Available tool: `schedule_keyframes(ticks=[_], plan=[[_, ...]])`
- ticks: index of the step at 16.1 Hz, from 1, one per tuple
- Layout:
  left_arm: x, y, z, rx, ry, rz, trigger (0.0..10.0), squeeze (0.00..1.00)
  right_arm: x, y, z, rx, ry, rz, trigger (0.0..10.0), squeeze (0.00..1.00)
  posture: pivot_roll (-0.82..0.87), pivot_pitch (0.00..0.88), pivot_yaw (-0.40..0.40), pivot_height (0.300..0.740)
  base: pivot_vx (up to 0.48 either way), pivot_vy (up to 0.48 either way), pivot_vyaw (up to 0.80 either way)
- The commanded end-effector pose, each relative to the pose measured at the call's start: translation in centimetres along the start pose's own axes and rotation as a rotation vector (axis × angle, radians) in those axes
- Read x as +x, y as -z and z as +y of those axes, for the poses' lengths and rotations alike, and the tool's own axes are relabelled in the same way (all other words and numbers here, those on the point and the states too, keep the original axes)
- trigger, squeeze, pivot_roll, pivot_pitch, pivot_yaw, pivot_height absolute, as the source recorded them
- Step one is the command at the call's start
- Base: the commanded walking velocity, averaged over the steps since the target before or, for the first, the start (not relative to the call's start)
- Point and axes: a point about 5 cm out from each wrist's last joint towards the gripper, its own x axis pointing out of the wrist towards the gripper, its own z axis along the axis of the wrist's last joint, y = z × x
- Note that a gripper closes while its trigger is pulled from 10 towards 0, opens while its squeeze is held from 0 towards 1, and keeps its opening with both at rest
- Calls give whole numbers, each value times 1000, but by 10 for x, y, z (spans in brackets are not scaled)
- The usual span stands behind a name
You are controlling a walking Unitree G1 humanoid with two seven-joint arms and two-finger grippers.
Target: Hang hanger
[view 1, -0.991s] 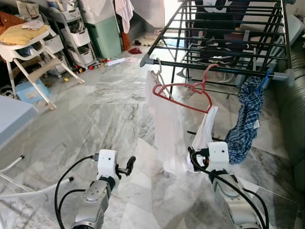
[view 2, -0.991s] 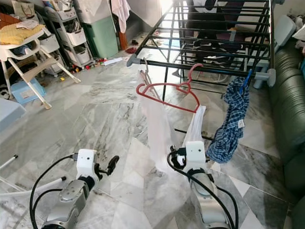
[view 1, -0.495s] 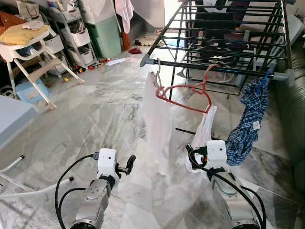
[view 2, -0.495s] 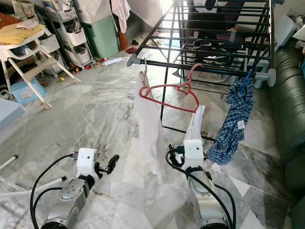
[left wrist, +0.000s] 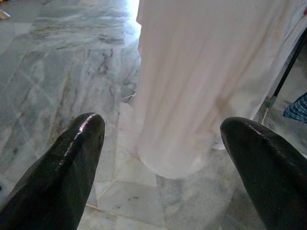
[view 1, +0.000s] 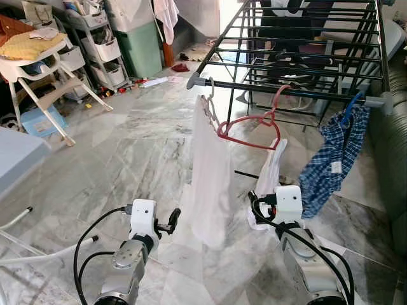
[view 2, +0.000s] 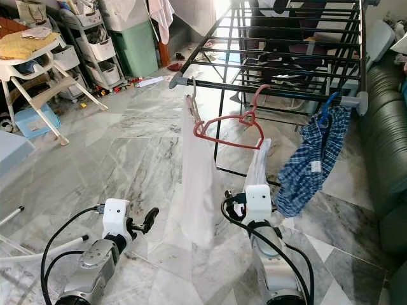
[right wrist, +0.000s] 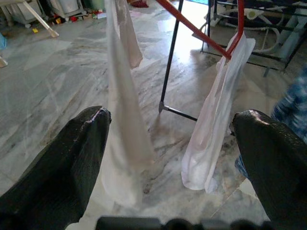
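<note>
Marble floor (view 1: 127,146), black drying rack (view 1: 299,57) at far right, red hanger (view 1: 249,122) hooked on its near rail with white cloth (view 1: 206,178) draped, checked cloth (view 1: 334,159) right of it, left gripper (left wrist: 158,158) spread wide and empty near cloth hem, right gripper (right wrist: 168,148) spread, empty, low before the hanging cloth, high chair (view 1: 38,63) far left.

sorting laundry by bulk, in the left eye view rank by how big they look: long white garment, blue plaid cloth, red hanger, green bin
1. long white garment
2. blue plaid cloth
3. red hanger and green bin: unsure, since the bin stands much farther from the camera and only looks small.
</note>
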Motion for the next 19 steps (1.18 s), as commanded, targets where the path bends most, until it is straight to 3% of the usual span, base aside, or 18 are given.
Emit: schedule_keyframes(ticks=[1,19], plan=[[0,-2,7,17,-20,-5,10000,0,2,-1,2,12,-2,-2,10000,0,-103,0,98,740,0,0,0],[-1,10,8,22,-33,41,10000,0,2,6,2,11,-10,25,10000,0,-106,0,98,740,0,0,0]])
